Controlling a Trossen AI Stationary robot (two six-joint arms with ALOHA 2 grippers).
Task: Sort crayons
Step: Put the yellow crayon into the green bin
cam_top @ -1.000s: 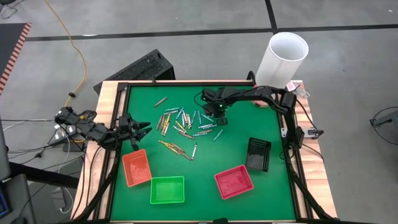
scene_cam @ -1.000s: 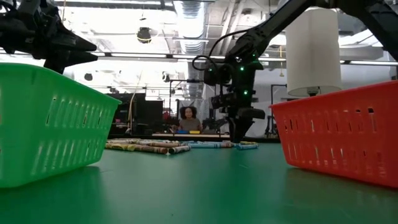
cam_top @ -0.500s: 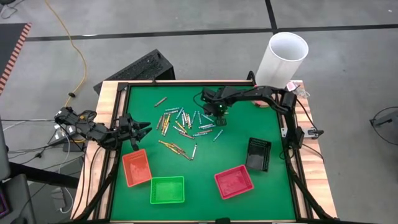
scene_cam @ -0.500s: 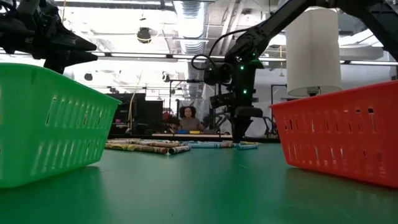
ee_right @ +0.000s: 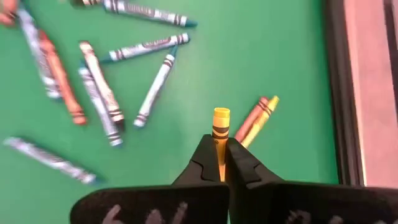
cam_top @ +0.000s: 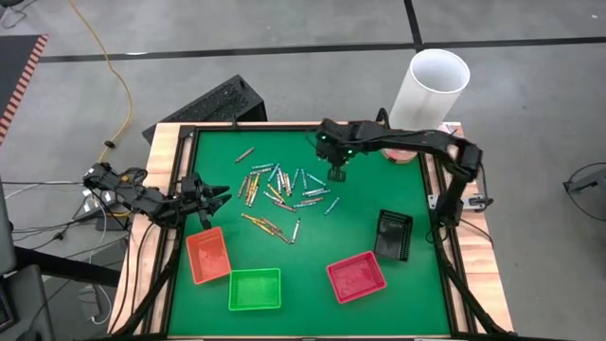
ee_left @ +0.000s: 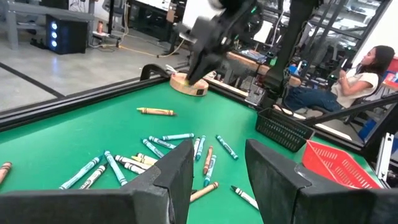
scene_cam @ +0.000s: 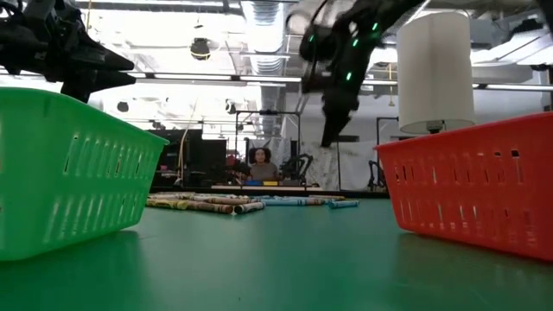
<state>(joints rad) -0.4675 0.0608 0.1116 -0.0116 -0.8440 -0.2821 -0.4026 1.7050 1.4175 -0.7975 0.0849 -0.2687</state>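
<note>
While the overhead camera shows only a dark right gripper point(cam_top: 336, 174) hanging above the far half of the green table point(cam_top: 417, 284), its own wrist camera reveals what it carries: a yellow crayon point(ee_right: 220, 127) clamped upright between the closed fingers point(ee_right: 205, 163), its tip pointing past them. From table height the same gripper point(scene_cam: 333, 134) hangs well clear of the surface, above the scattered crayons point(scene_cam: 242, 204). Seen from above, those crayons point(cam_top: 279, 194) lie loose in the middle of the table, toward its far edge, with one stray nearer the far left corner; none sits in a tray. An orange tray point(cam_top: 207, 255) and a green tray point(cam_top: 255, 289) sit by the near left corner, with a red tray point(cam_top: 356, 277) and a black tray point(cam_top: 393, 235) toward the near right. At the left edge the left gripper point(cam_top: 213, 196) waits, and its wrist camera shows the fingers point(ee_left: 171, 180) standing apart with nothing between them. Only that camera and the low one catch a seated person point(ee_left: 354, 78) in the room beyond the table. A white cylinder point(cam_top: 431, 90) stands outside the far right corner.
</note>
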